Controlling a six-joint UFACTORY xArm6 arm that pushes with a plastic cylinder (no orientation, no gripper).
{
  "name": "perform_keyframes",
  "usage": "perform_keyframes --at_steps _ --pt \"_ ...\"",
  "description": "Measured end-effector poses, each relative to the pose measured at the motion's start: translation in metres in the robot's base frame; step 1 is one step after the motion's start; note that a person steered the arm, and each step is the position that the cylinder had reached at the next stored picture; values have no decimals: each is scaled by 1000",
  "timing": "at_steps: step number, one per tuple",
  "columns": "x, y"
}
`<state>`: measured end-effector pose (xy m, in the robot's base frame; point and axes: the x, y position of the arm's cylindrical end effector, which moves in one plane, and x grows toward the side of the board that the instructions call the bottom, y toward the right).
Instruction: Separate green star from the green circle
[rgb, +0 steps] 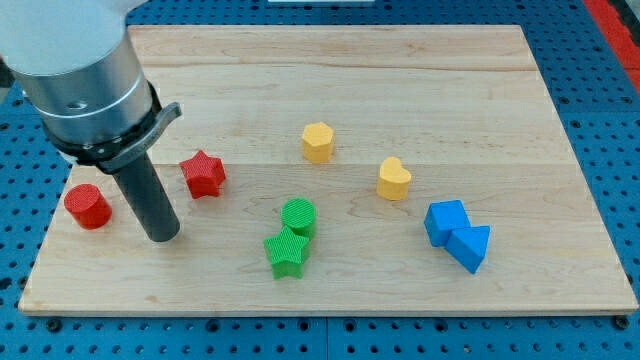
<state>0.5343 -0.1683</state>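
My tip (162, 236) (a bare rod, holding nothing) rests well left of the green star (285, 253), which touches the green circle (298, 216).

Arm housing (75, 60), upper left of the frame: a broad cylindrical body, light grey to silver, smooth and faintly glossy, cut off by the top and left edges. Its lower rim carries a black collar (110, 140), ring-shaped, with a small black tab projecting toward the view's right. From the collar extends a straight rod (145, 200), round in section, dark charcoal with a matte finish and a soft highlight along one side. My tip (162, 238) is the rod's blunt, flat-cut lower end, same dark colour. Cables, screws and markings cannot be made out.
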Motion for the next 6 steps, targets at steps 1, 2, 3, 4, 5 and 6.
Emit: perform_keyframes --at_steps 1,2,3,4,5,6 --pt "49 -3" --pt "70 -15" --pt "71 46" --pt "51 61" --pt "40 88" --pt "40 131"
